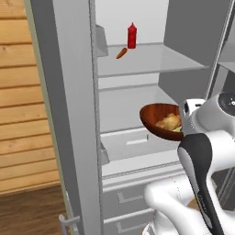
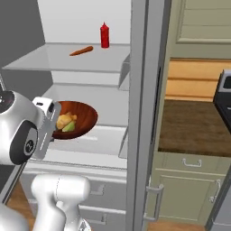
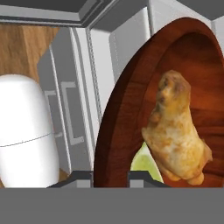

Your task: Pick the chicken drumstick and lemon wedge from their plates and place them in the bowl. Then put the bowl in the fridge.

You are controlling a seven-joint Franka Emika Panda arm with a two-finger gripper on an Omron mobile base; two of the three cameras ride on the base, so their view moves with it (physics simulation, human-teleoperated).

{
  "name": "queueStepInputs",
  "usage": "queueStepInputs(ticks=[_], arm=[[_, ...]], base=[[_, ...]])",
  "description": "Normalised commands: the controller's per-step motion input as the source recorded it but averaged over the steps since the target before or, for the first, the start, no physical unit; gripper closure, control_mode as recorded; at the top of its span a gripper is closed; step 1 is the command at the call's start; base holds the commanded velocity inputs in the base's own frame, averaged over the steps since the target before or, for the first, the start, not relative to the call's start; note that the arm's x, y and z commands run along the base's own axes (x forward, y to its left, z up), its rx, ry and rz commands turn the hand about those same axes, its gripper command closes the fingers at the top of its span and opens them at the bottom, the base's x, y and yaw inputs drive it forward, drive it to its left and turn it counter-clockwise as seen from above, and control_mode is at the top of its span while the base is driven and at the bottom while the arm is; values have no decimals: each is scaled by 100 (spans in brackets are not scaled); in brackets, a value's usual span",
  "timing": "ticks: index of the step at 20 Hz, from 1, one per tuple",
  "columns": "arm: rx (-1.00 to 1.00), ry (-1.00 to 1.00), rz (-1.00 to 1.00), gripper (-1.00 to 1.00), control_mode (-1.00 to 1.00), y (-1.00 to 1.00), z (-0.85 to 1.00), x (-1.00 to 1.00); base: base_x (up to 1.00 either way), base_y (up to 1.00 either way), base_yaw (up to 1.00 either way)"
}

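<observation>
At the centre of the left base view you see the bowl [image 1: 158, 120] carried in front of the open fridge [image 1: 137, 92], the chicken drumstick [image 1: 169, 121] and lemon wedge [image 3: 146, 162] already inside. Shelving it is left. The tool [image 3: 110, 174] is nearly shut, pinching the bowl's rim, arm reaching forward, bowl tilted.

A glossy reddish-brown wood-grained bowl [image 1: 156, 120] is gleaming against the white interior of a grey fridge [image 1: 69, 92]. A golden-brown, mottled chicken drumstick [image 3: 177, 131] and a yellow-green lemon wedge [image 3: 144, 165] are showing inside it. On a pale glass shelf [image 2: 58, 58], a red bottle [image 2: 104, 35] and an orange-red carrot-like piece [image 2: 81, 51] are glowing.
</observation>
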Motion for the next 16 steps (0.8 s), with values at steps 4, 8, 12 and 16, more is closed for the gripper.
queueStepInputs(ticks=[4, 8, 12, 16], arm=[[0, 0, 0, 100, 100, 0, 0, 0], [0, 0, 0, 100, 100, 0, 0, 0], [0, 0, 0, 100, 100, 0, 0, 0], [0, 0, 0, 100, 100, 0, 0, 0]], base=[[62, 26, 0], [58, 29, 0], [39, 24, 0], [24, 12, 0]])
